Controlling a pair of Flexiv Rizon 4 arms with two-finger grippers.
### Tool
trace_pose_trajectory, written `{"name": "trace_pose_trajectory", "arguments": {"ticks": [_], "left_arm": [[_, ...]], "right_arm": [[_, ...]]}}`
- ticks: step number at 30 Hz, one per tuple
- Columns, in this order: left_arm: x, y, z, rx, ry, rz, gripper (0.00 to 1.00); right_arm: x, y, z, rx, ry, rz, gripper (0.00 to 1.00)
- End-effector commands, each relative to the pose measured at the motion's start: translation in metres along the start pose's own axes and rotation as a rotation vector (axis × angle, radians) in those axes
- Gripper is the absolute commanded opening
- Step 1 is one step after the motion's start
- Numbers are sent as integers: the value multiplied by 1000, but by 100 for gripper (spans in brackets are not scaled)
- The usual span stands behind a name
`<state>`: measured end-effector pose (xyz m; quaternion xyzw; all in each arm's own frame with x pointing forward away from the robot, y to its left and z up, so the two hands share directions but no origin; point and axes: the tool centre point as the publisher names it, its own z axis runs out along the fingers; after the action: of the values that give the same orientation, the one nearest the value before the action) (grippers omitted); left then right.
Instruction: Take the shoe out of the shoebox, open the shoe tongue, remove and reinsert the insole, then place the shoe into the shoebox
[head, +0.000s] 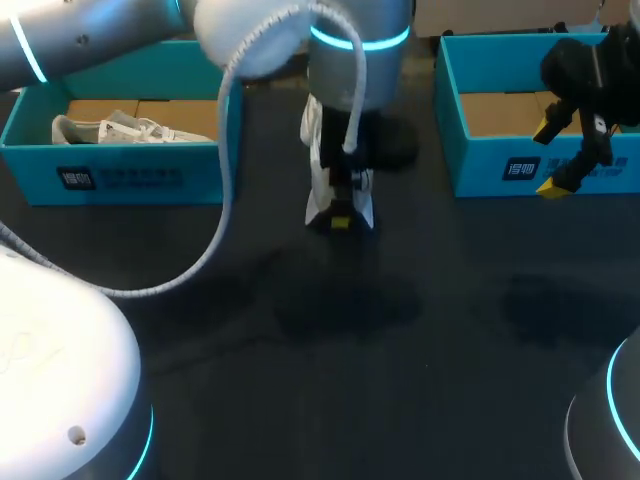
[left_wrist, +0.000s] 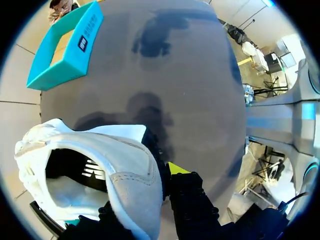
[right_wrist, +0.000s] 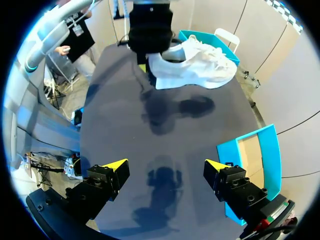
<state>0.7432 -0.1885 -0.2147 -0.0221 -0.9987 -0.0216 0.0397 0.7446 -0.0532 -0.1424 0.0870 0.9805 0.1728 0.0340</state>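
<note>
Shoe (right_wrist: 195, 67) white, mouth gaping | left jaws gripping it above table | right jaws open

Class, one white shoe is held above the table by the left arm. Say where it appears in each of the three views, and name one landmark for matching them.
Head view: the white shoe hangs in the upper middle.
Left wrist view: close up, clamped in that arm's own tool.
Right wrist view: far ahead of the right tool.
Landmark: the left tool gripping it, seen in all three.
</note>
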Motion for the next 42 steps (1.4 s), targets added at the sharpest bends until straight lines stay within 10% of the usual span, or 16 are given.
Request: {"name": "trace_pose_trajectory", "arguments": {"ticks": [1, 20, 42], "left_arm": [[-2, 4, -23, -3, -15, 38, 0], [-47, 17, -31, -13, -53, 73, 0], [-153, 124, -51, -47, -78, 241, 0]], "right_arm": [[-1, 1, 1, 3, 2, 1, 100], [-1, 1, 1, 3, 2, 1, 100], [-1, 1, 1, 3, 2, 1, 100]]}}
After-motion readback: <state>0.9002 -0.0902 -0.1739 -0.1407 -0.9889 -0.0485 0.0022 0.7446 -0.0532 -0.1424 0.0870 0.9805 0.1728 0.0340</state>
